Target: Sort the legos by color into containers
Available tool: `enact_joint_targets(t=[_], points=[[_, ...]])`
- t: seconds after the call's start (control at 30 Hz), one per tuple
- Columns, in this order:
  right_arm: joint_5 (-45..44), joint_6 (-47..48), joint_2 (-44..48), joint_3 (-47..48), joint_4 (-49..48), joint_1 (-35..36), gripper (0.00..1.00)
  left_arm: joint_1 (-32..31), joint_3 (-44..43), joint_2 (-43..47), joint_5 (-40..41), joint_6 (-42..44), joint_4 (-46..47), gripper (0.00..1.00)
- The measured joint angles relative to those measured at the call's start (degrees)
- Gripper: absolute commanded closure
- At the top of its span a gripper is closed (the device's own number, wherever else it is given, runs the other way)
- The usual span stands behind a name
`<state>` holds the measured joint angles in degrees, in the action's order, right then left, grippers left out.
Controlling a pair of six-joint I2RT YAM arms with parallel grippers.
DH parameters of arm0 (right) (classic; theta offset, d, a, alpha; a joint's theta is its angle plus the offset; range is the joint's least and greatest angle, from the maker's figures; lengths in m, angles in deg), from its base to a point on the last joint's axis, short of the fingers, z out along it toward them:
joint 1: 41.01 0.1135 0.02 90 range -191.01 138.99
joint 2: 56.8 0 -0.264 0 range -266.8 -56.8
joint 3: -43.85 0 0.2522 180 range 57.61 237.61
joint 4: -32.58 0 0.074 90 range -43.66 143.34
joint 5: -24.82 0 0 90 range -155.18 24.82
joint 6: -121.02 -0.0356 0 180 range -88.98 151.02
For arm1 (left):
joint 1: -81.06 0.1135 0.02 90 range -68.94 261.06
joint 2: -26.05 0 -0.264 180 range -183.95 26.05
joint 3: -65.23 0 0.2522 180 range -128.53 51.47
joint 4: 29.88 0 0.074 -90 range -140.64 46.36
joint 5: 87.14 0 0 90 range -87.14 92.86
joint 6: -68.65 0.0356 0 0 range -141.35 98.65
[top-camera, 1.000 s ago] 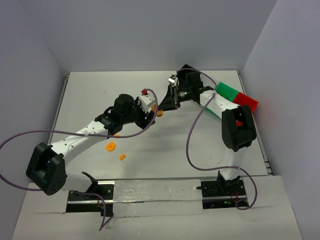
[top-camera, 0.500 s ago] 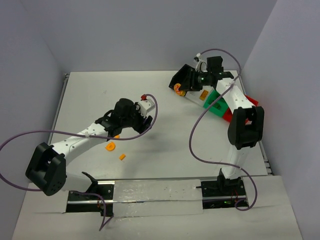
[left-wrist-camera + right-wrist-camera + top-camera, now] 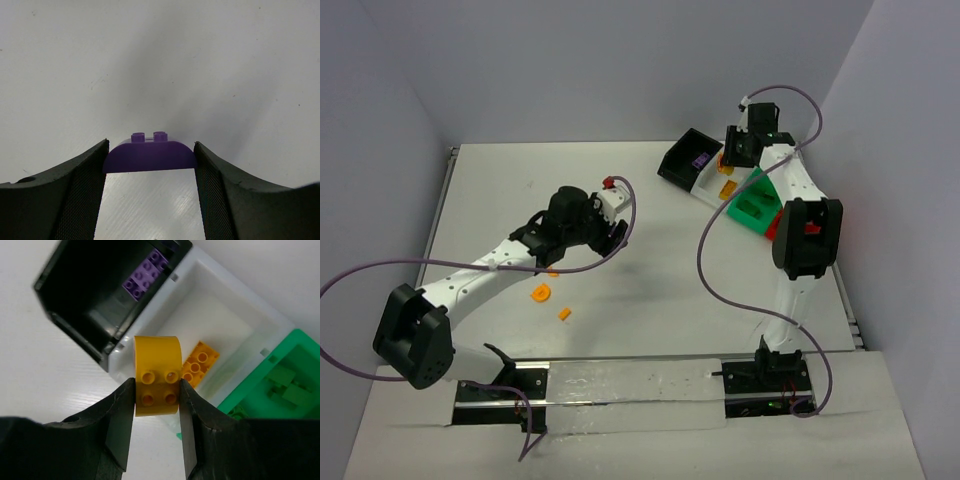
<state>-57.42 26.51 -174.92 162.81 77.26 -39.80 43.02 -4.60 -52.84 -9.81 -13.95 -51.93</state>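
My left gripper (image 3: 150,165) is shut on a purple curved lego (image 3: 150,156), held above bare table; in the top view this gripper (image 3: 617,232) is near the table's middle. My right gripper (image 3: 157,395) is shut on a yellow curved lego (image 3: 157,372) over the white container's (image 3: 220,315) near rim. That container holds an orange brick (image 3: 200,362). The black container (image 3: 70,315) holds a purple brick (image 3: 146,272). The green container (image 3: 300,337) holds green pieces (image 3: 285,382). In the top view the right gripper (image 3: 728,160) hangs over the row of containers.
Loose orange legos (image 3: 541,293) (image 3: 564,314) lie on the table beneath the left arm. The containers run diagonally at the back right: black (image 3: 678,160), white (image 3: 710,182), green (image 3: 752,208); the red one is hidden behind the right arm. Walls enclose the table.
The right arm has swung from the table's middle back and right, carrying the yellow lego over the containers. The left arm has barely moved and keeps its purple lego.
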Motion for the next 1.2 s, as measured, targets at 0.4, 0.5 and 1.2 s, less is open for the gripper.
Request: enact_joint_targets(t=[0.4, 0.5, 1.2], points=[[-2.17, -0.09, -6.28, 2.87, 0.46, 0.15, 0.00, 0.83, -0.34, 0.26, -2.83, -2.31, -1.86, 0.82], [1.93, -1.01, -4.07, 1.16, 0.52, 0.28, 0.00, 2.31, -0.34, 0.81, -6.06, -4.95, -1.90, 0.81], [24.18, 14.73, 31.55, -22.90, -6.10, 26.48, 0.00, 28.93, 3.99, 1.15, -46.41, -70.03, 24.50, 0.79]])
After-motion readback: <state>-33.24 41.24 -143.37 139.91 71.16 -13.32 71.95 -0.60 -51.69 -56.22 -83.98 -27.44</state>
